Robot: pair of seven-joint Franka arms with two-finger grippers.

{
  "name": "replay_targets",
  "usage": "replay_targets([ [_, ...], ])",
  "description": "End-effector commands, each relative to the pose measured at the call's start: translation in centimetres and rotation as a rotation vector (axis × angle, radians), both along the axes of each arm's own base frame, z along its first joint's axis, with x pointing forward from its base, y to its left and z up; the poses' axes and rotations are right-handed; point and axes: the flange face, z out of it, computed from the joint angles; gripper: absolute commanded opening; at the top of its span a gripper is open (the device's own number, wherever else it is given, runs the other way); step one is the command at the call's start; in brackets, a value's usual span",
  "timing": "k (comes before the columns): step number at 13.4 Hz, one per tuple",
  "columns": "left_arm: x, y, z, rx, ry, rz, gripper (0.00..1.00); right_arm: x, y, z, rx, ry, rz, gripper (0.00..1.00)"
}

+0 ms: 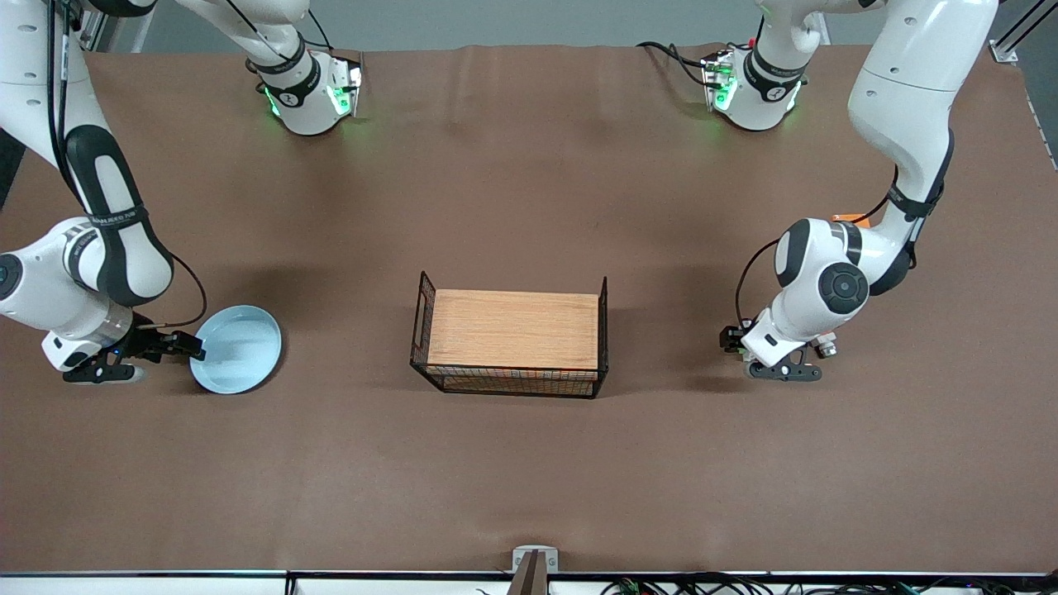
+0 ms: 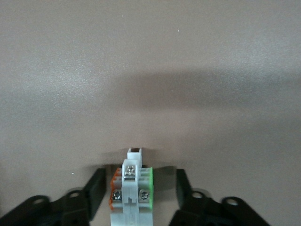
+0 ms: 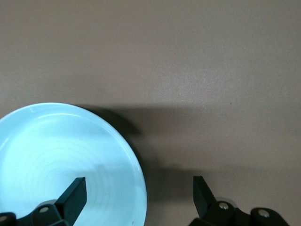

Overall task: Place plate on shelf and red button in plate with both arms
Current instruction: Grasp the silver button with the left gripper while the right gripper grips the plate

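The left end effector (image 1: 773, 357) sits low at the left arm's end of the brown worktop (image 1: 529, 463), and in the front view the wrist above it covers almost all of the red button (image 1: 825, 348); only a small silver and reddish bit shows beside the wrist. In the left wrist view the button's white blocky body, with a green side, an orange side and two screws, stands between the black fingers (image 2: 95, 188), which are spread and clear of it on both sides. Its lower part is cut off by the frame edge.

The right end effector (image 1: 178, 345) is down at the round, shallow, pale blue plate (image 1: 240, 347), at the right arm's end of the worktop. Its fingers are apart, one over the plate's inside, the other outside the rim; contact cannot be made out.

Between the two arms stands a black wire basket with a wooden top panel (image 1: 512, 330); its contents, if any, are hidden.
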Motion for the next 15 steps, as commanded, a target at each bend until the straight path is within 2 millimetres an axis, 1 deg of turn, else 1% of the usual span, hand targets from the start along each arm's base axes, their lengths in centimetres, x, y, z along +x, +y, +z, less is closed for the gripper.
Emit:
replay_targets([
  [1, -0.1, 0.2, 0.1, 0.007, -0.010, -0.014, 0.43, -0.1, -0.4, -0.9, 0.015, -0.009, -0.007, 1.00],
  [4, -0.1, 0.1, 0.1, 0.007, -0.010, -0.001, 0.29, -0.4, -0.9, -1.8, 0.015, -0.001, -0.023, 0.97],
  [5, -0.1, 0.1, 0.1, 0.006, -0.010, 0.001, 0.28, -0.6, -1.0, -2.4, 0.017, 0.010, -0.027, 0.97],
  [6, -0.1, 0.1, 0.2, 0.006, -0.011, 0.001, 0.28, -0.9, -1.5, -2.7, 0.019, 0.016, -0.036, 0.94],
  [8, -0.1, 0.1, 0.2, 0.007, -0.010, -0.002, 0.28, -0.9, -1.4, -2.8, 0.022, 0.023, -0.035, 0.83],
  [12, 0.1, 0.1, 0.8, 0.006, -0.019, -0.001, 0.29, -1.0, -1.1, -2.9, 0.025, 0.028, -0.032, 0.40],
  [13, 0.2, 0.2, 1.2, 0.006, -0.023, 0.001, 0.29, -1.1, -1.2, -3.0, 0.025, 0.030, -0.033, 0.32],
  [15, 0.4, 0.4, 2.8, 0.014, -0.011, 0.003, 0.29, -1.1, -1.2, -3.0, 0.030, 0.038, -0.032, 0.15],
])
